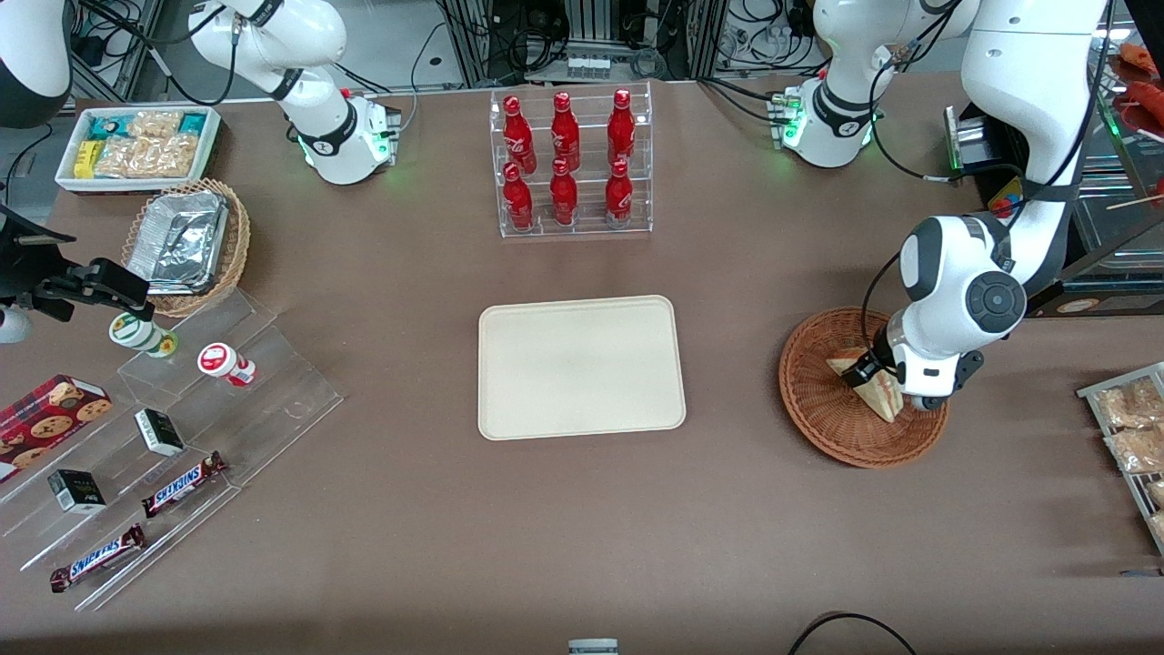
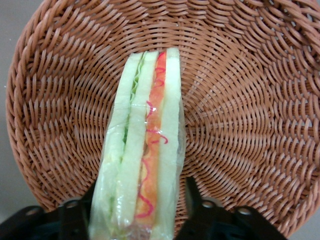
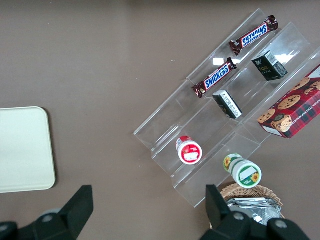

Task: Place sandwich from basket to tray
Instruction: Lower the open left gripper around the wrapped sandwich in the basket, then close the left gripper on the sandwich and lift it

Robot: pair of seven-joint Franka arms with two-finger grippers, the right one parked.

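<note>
The sandwich (image 1: 880, 397), a wrapped wedge with green and red filling on its cut edge, stands in the reddish-brown wicker basket (image 1: 818, 405) toward the working arm's end of the table. My gripper (image 1: 875, 377) is down in the basket, open, with one finger on each side of the sandwich. In the left wrist view the sandwich (image 2: 145, 145) runs between the black fingers (image 2: 194, 200) of the gripper (image 2: 139, 202); a thin strip of basket (image 2: 250, 115) weave shows between one finger and the wrapper. The cream tray (image 1: 582, 368) lies bare at mid-table; a corner of the tray (image 3: 22, 150) shows in the right wrist view.
A clear rack of red bottles (image 1: 571, 164) stands farther from the camera than the tray. Toward the parked arm's end are a foil-container basket (image 1: 186, 246), a white snack bin (image 1: 136, 146) and acrylic steps with Snickers bars (image 1: 182, 484). Packets on a rack (image 1: 1132, 437) lie beside the wicker basket.
</note>
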